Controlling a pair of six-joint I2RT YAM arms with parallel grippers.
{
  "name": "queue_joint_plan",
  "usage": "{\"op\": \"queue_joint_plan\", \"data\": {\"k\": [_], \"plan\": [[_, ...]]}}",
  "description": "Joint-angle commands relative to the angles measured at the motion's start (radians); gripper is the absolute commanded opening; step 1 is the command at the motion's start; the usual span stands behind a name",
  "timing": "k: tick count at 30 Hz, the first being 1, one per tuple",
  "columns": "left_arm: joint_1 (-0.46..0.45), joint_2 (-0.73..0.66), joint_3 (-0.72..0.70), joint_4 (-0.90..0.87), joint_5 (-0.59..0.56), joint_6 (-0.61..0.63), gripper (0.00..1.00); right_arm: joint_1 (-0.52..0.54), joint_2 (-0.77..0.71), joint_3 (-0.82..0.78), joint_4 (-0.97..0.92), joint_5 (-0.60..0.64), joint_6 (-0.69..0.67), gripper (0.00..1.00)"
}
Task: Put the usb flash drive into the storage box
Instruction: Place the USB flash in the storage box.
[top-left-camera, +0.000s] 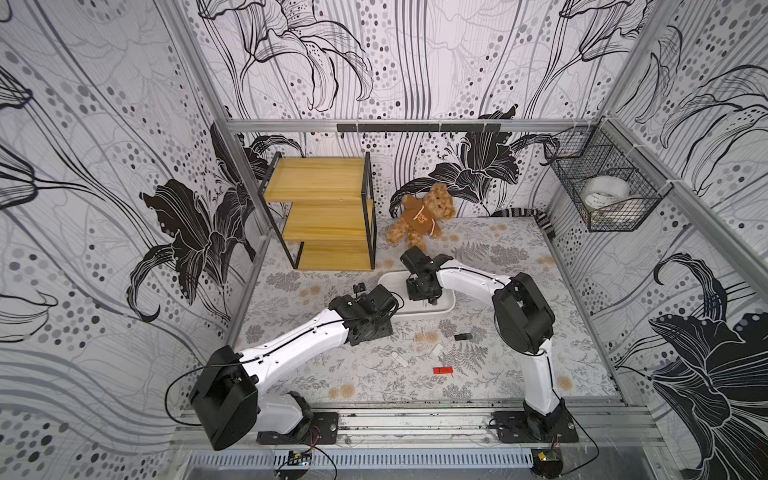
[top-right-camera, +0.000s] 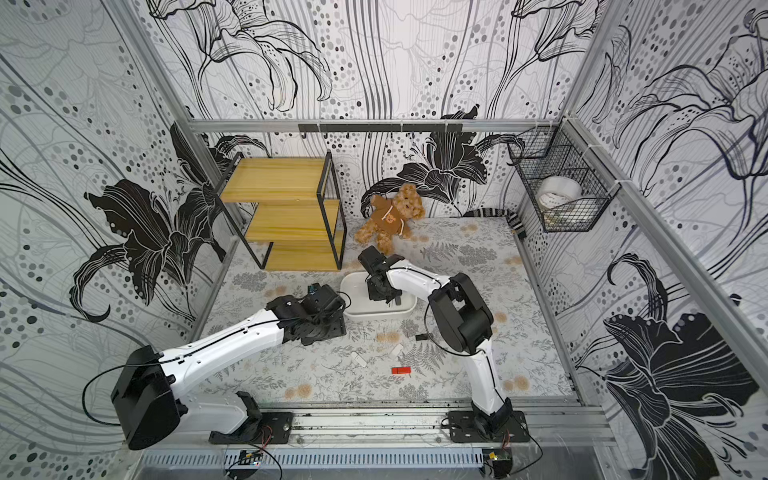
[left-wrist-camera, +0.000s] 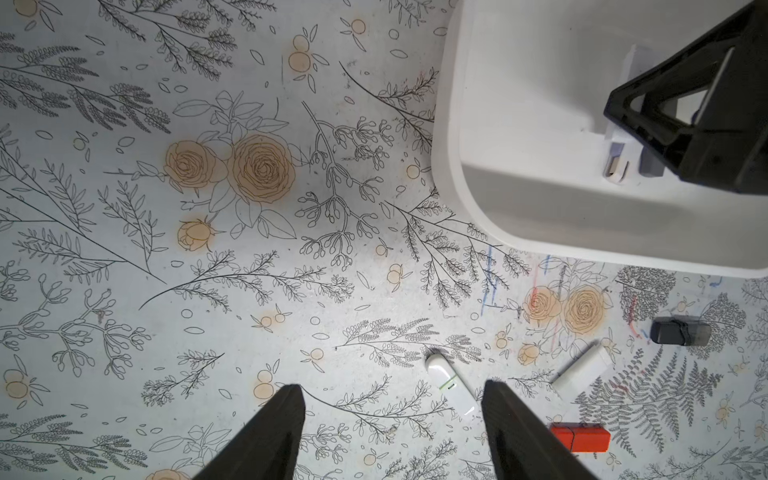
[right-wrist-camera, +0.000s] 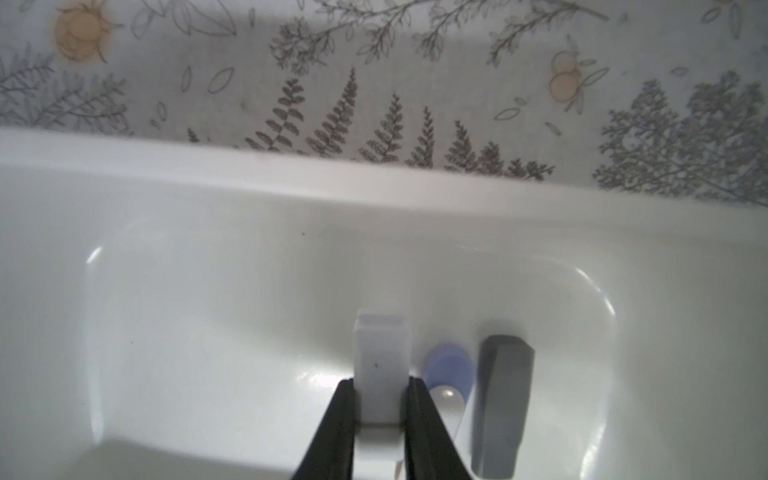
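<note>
White usb flash drive (right-wrist-camera: 380, 357) is clamped by the right gripper (right-wrist-camera: 380, 384), low inside the storage box (right-wrist-camera: 249, 166). Left gripper (left-wrist-camera: 395, 386) hangs spread and empty over the floral mat (left-wrist-camera: 249, 291).

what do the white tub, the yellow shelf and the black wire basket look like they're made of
Shallow white rounded tub: likely moulded plastic, glossy; soft highlights on smooth walls.
Three-tier yellow shelf: wood-grain boards, perhaps laminate, in a thin black frame, probably metal.
Black wire basket: thin open grid, probably coated metal wire.
</note>
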Motion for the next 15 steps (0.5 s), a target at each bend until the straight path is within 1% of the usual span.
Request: {"op": "queue_joint_plan", "data": {"k": [1, 7, 15], "plan": [[-0.011, 0.014, -0.005, 0.037, 0.001, -0.023, 0.73, -0.016, 0.018, -0.015, 0.007, -0.001, -0.018, 0.00], [-0.025, 0.020, -0.012, 0.052, 0.001, -0.035, 0.73, -0.022, 0.005, -0.022, 0.017, 0.006, -0.026, 0.00], [-0.029, 0.037, -0.013, 0.058, 0.006, -0.034, 0.73, -0.021, 0.012, -0.007, 0.020, -0.033, -0.036, 0.00]]}}
